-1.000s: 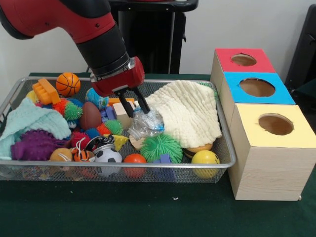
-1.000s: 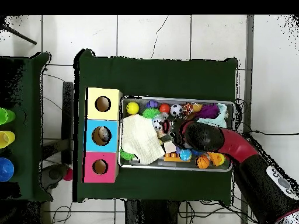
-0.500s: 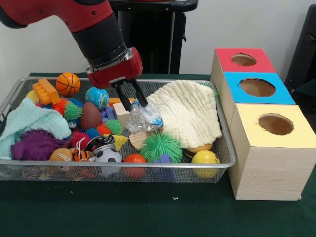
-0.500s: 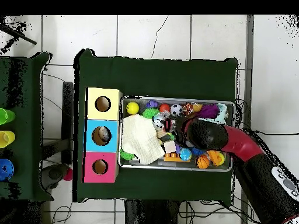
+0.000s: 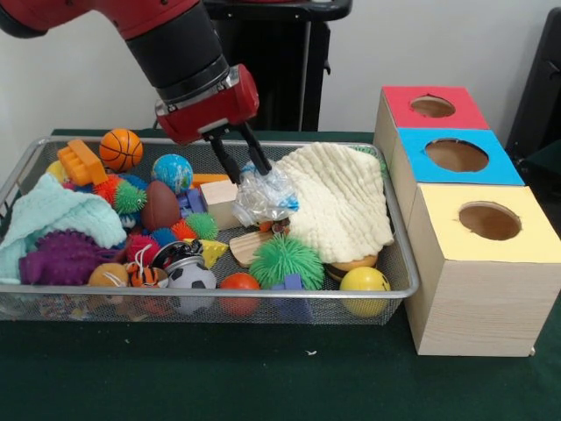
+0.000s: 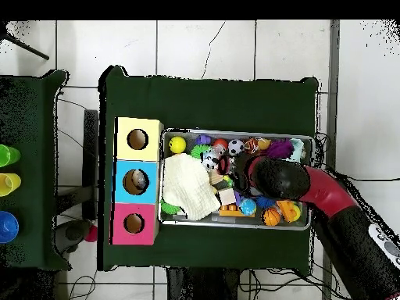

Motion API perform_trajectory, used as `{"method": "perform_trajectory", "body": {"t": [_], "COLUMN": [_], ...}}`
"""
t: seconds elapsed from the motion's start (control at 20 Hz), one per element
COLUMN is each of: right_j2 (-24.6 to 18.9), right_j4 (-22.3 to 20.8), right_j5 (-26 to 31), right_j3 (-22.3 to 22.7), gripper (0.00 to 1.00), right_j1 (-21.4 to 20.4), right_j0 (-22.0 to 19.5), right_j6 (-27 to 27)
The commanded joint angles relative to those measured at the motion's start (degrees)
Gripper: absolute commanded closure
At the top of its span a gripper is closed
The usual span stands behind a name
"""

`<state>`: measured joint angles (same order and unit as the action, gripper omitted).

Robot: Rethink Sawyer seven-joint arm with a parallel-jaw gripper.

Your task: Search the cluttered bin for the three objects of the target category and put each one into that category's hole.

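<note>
Only the front view shows the claw [image 5: 246, 168] gripping the crumpled plastic bag [image 5: 264, 199].

A crumpled clear plastic bag [image 5: 266, 199] hangs pinched in the tool [image 5: 244, 169] above the bin's [image 5: 399, 263] clutter.

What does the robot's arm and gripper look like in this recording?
The arm is thick and rounded: glossy red shell, then a black cylindrical wrist with a thin silver ring. A boxy red housing carries the gripper, with two slim black fingers. No loose cables show on the arm.

A robot lab: green-clothed table [image 5: 219, 377], colour-topped sorting boxes [image 5: 469, 254].
</note>
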<state>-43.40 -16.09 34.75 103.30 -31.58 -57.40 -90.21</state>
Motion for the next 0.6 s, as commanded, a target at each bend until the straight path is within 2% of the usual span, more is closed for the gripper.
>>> {"method": "perform_trajectory", "body": {"t": [0.05, 0.6], "right_j2": [-4.04, -5.24], "right_j4": [3.29, 4.82], "right_j5": [6.40, 2.77], "right_j3": [4.19, 7.04], "gripper": [1.00, 1.00], "right_j1": [-1.09, -0.61], "right_j0": [-1.26, -0.83], "right_j6": [1.22, -1.55]}}
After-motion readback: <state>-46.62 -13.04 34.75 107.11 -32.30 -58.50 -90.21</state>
